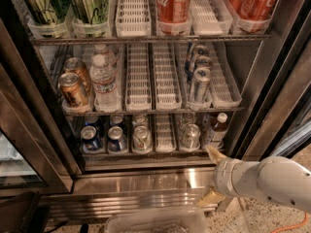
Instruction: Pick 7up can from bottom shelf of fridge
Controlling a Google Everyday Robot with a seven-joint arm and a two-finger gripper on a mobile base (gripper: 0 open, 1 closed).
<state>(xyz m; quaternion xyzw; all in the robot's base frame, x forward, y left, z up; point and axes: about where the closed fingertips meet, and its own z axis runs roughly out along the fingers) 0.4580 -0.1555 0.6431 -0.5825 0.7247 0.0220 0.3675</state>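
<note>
The fridge stands open, with wire racks and white trays. On its bottom shelf the 7up can, a small can with a shiny silver top and a pale body, stands right of centre. A similar pale can stands two trays to its left. My gripper is at the lower right, in front of the fridge's steel sill, below and right of the 7up can and apart from it. Its two tan fingertips are spread wide and hold nothing.
Two dark blue cans stand at the bottom shelf's left and a small bottle at its right, nearest the gripper. The middle shelf holds slim cans, water bottles and brown cans. A clear bin lies on the floor below.
</note>
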